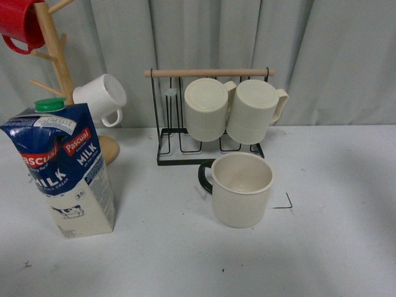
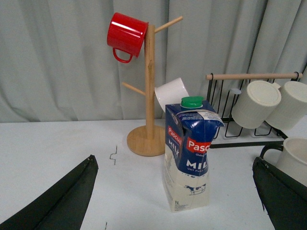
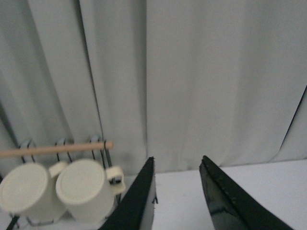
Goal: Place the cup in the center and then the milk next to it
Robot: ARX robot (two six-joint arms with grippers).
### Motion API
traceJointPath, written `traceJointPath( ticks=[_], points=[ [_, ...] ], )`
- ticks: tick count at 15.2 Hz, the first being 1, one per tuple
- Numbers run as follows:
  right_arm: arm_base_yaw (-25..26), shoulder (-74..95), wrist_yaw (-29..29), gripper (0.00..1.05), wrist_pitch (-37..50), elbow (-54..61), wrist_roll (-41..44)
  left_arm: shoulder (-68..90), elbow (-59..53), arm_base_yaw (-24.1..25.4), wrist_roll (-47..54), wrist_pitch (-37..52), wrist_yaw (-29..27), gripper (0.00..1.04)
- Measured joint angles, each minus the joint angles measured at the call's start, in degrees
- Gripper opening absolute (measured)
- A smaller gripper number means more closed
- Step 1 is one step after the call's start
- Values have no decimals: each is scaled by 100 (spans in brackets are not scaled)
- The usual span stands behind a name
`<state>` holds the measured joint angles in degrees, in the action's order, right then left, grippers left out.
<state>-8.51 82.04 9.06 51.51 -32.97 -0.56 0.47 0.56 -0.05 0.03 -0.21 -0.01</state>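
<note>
The cup [image 1: 242, 189], a wide cream mug with a black handle on its left, stands upright mid-table just left of a black corner mark [image 1: 286, 204] of the center. The milk [image 1: 62, 170] stands upright at the front left, well apart from the cup. Neither arm shows in the front view. In the left wrist view my left gripper [image 2: 173, 160] is open, with the milk [image 2: 189, 153] standing ahead between its wide-spread fingers [image 2: 72, 196] and untouched. The cup's rim [image 2: 295, 155] shows at the edge. My right gripper [image 3: 177, 159] is open and empty, facing the curtain.
A wooden mug tree [image 1: 55, 62] at the back left carries a red mug [image 1: 21, 25] and a small white mug [image 1: 102, 98]. Behind the cup, a black wire rack [image 1: 166, 148] holds two ribbed cream mugs [image 1: 207, 108]. A curtain closes the back.
</note>
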Motion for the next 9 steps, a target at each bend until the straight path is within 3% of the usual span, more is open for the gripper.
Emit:
traceJointPath(
  ticks=[5,9],
  points=[
    [79,-271,-186,11,61,702,20,0,0,0,-2,2,0,98],
    [168,-553,-254,2,122,1049,42,0,0,0,-2,0,0,98]
  ],
)
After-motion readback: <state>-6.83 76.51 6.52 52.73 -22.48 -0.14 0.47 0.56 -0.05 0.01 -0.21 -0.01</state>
